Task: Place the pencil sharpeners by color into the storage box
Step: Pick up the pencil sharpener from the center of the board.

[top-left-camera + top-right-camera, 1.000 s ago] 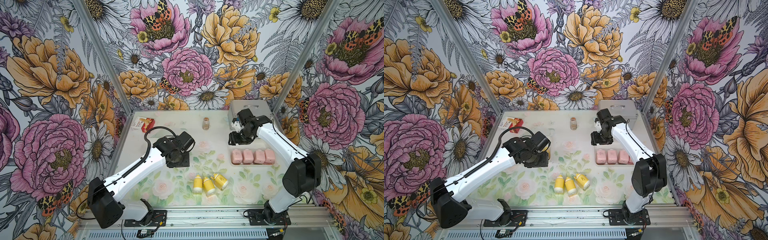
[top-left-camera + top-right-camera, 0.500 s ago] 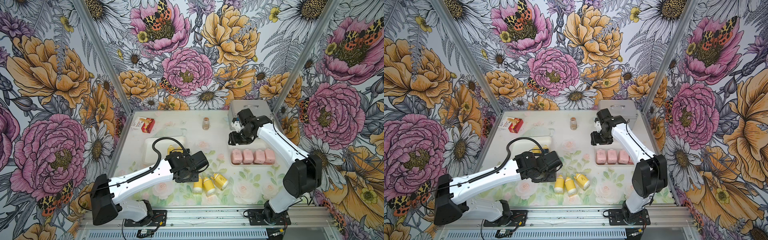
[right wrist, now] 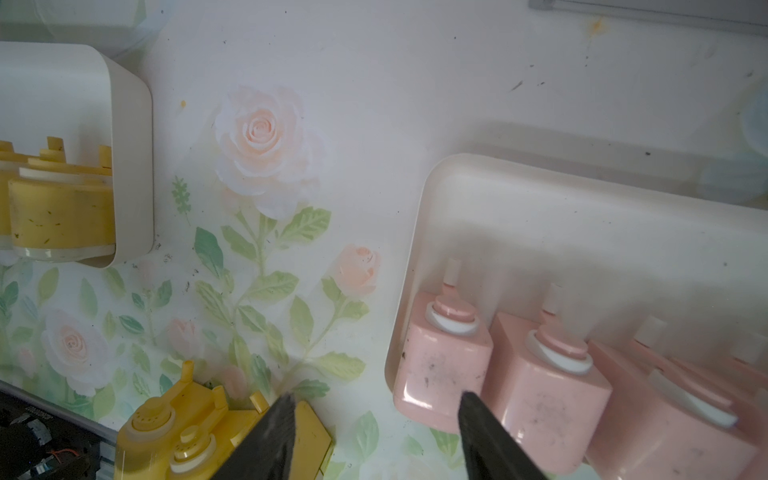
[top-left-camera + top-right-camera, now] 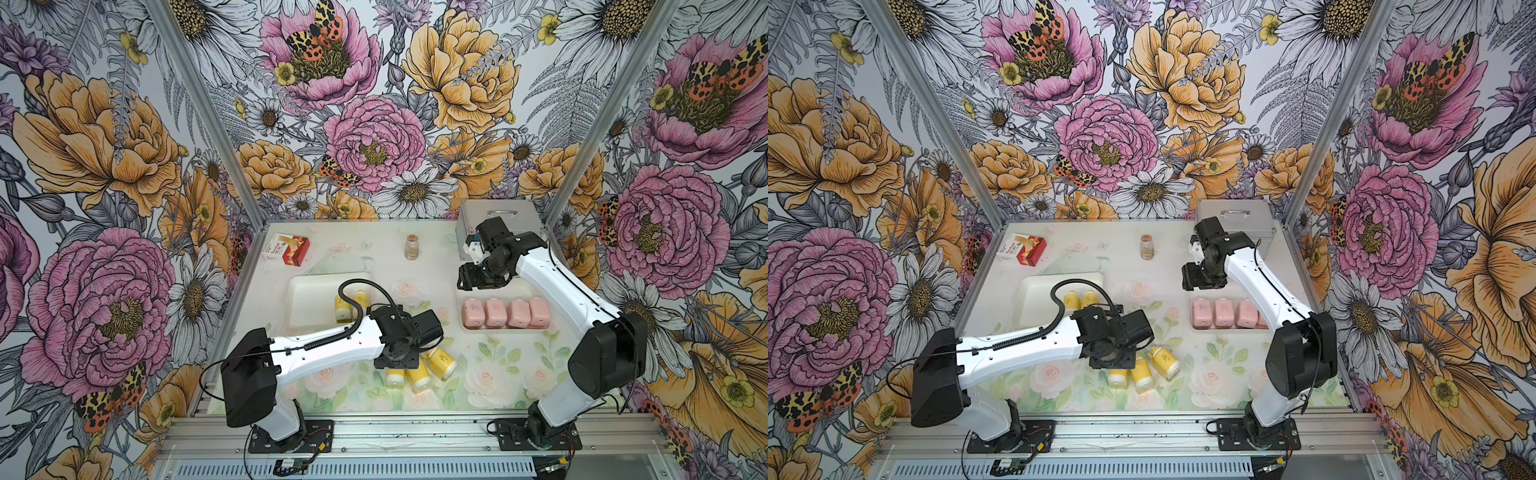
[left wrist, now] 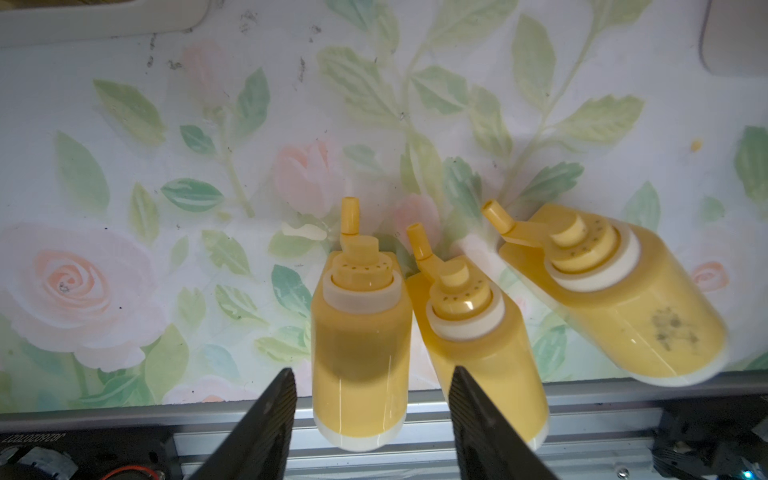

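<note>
Both top views: mounted high at the front, angled down and back, covering the whole desk [image 4: 498, 374] and both arm bases. They are near-identical, just shifted sideways. Left wrist cam: close and low, looking past the left gripper [image 5: 372, 369] at three yellow sharpeners [image 5: 478, 345]. Right wrist cam: also close, looking past the right gripper [image 3: 377, 395] at the pink sharpeners [image 3: 540, 382] in their tray [image 3: 540, 195]. It catches the same yellow three in a corner. Both top views show all of this.

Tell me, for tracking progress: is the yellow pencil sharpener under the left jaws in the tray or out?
Out: the yellow pencil sharpener lies on the floral table, outside the tray.
</note>
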Robot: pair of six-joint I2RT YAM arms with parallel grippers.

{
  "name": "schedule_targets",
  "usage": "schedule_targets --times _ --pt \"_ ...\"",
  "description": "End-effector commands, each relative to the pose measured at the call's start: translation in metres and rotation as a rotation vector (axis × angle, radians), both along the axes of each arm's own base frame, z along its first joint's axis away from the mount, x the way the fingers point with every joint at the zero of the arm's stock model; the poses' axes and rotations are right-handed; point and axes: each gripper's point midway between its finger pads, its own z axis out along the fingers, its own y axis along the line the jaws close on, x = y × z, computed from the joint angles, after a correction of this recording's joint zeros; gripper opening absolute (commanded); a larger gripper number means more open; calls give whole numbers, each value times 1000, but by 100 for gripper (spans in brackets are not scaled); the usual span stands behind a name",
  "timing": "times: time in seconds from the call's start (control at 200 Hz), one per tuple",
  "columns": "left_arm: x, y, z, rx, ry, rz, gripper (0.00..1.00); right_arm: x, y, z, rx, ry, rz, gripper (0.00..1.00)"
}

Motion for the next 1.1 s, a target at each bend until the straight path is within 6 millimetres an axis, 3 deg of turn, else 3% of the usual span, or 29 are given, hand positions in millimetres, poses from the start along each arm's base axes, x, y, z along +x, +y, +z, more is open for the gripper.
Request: schedule_targets --times 0.0,0.425,1.096 --pt "-1 -11 5 -40 8 -2 61 0 3 8 11 -38 17 64" --pt "-14 -3 -5 -29 66 -28 61 0 4 7 15 -34 19 64" --pt "-17 9 -29 -2 117 -15 59 1 4 5 13 -31 15 64"
